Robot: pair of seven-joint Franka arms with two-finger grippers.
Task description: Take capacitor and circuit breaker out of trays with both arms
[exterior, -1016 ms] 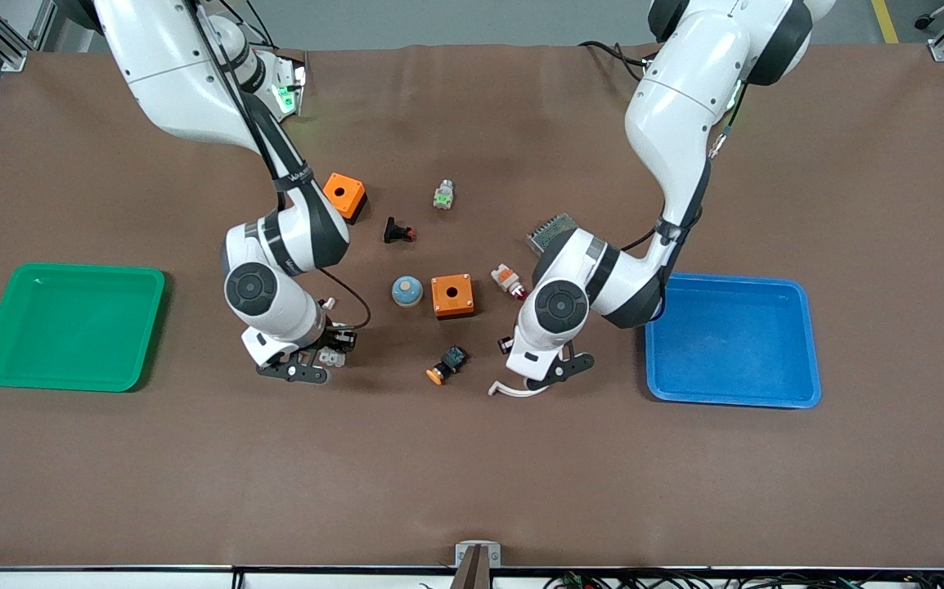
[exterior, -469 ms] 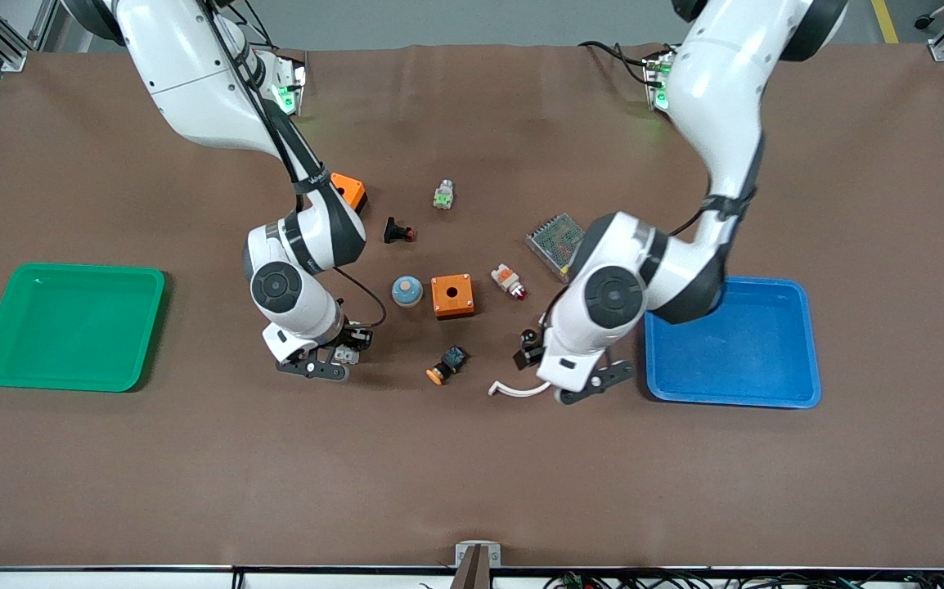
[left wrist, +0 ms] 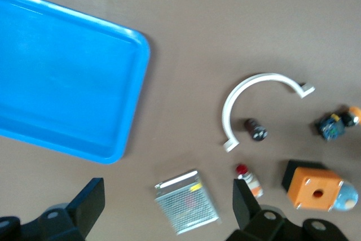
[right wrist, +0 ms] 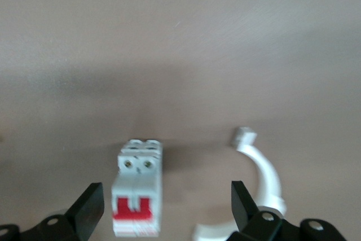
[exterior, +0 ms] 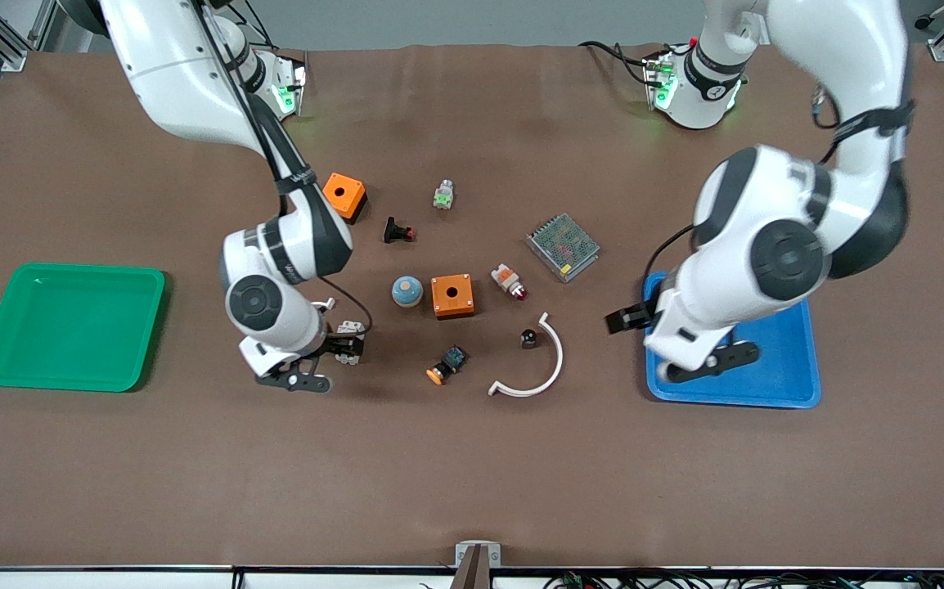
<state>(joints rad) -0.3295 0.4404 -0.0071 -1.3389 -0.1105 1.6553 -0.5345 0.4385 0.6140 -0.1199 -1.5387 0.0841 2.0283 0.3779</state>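
**Both jaws apart, both parts on the surface**

The right gripper (exterior: 318, 362) hangs low over the breaker (right wrist: 138, 196). Its jaws stand wide, one on each side, and grasp nothing. The breaker lies flat, red levers up. The left gripper (left wrist: 169, 207), jaws also spread and empty, is over the blue tray's (exterior: 766, 384) edge. The capacitor (exterior: 528, 337) lies inside the white clip's (exterior: 541, 376) curve, at two o'clock from the orange-capped button (exterior: 445, 365) in the front view.

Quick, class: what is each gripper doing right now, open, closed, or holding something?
Left gripper: open, holding nothing, over the blue tray.
Right gripper: open, holding nothing, over the breaker.
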